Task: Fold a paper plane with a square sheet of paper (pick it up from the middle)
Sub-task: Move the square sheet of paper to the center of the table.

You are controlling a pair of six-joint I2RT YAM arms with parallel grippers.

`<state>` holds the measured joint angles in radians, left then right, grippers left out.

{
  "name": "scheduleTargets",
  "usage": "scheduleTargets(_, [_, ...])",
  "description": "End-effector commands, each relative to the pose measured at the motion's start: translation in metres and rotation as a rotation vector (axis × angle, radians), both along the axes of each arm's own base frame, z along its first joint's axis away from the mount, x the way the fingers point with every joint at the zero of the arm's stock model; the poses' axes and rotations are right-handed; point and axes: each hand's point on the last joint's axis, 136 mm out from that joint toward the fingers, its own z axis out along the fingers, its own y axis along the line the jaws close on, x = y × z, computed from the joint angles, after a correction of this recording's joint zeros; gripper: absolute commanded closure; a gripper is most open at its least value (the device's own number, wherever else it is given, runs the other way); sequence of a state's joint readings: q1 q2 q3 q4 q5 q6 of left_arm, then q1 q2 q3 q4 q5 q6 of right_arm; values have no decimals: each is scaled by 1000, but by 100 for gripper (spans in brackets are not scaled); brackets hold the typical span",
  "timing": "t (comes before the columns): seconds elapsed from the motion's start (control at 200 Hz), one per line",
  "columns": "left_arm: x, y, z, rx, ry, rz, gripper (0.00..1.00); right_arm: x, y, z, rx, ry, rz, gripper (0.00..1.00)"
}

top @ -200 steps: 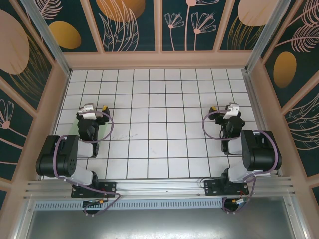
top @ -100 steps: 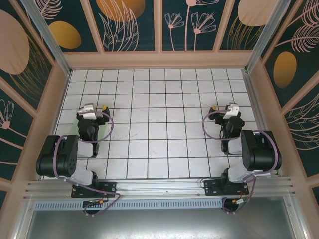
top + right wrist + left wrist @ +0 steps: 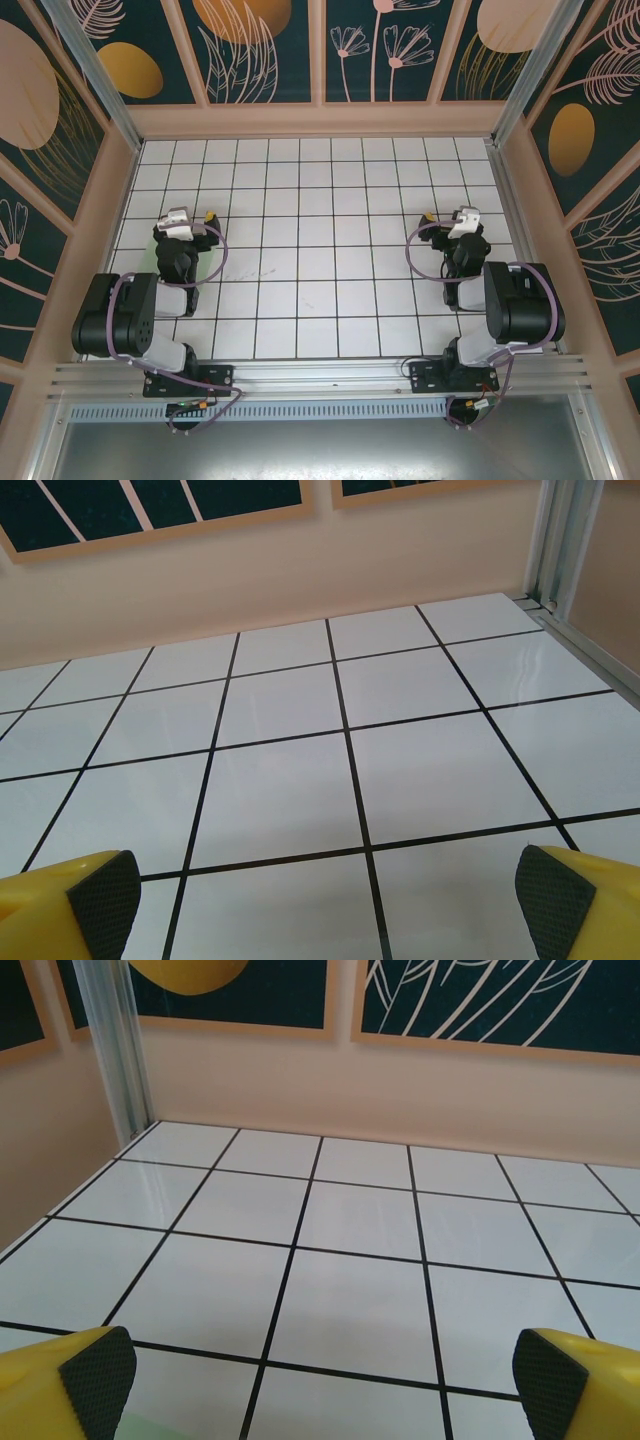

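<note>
Square sheet of paper (image 3: 210,268): thin, pale mint-green, lying flat on the white, black-gridded tabletop (image 3: 320,220). It is largely hidden beneath the left gripper (image 3: 320,1370); a green sliver shows at the bottom edge of the left wrist view.
Left gripper: jaws spread wide, empty.
Right gripper (image 3: 320,895): likewise, well apart from the sheet.
Handling: flimsy, no raised edge. Probably best to press the black textured pads (image 3: 98,1370) down at its middle, then close gently to raise a pinchable ridge.
</note>
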<state>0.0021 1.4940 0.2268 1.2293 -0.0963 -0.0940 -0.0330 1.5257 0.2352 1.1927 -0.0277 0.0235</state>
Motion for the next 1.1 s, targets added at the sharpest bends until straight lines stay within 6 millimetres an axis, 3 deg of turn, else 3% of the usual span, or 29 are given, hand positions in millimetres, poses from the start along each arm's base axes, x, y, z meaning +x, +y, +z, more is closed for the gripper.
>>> scheduleTargets(0.0, [2, 14, 24, -9, -32, 73, 1, 4, 0, 25, -17, -32, 1, 1])
scheduleTargets(0.19, [-1, 42, 43, -207, 44, 282, 2, 11, -14, 56, 52, 26, -148, 1])
scheduleTargets(0.35, [-8, 42, 41, -379, 195, 357, 1, 21, -4, 46, 210, 252, -202, 1])
scheduleTargets(0.425, [-17, 48, 28, -434, 271, 433, 2, 24, 10, 40, 251, 327, -188, 1])
scheduleTargets(0.681, [-19, 18, -50, -540, 599, 392, 1, 39, 85, 37, 423, 468, 38, 1])
scheduleTargets(0.896, [-9, 4, -80, -599, 698, 361, 1, 41, 118, 27, 448, 521, 118, 1])
scheduleTargets(1.096, [-3, -10, -102, -639, 783, 314, 2, 40, 130, 15, 463, 556, 137, 1])
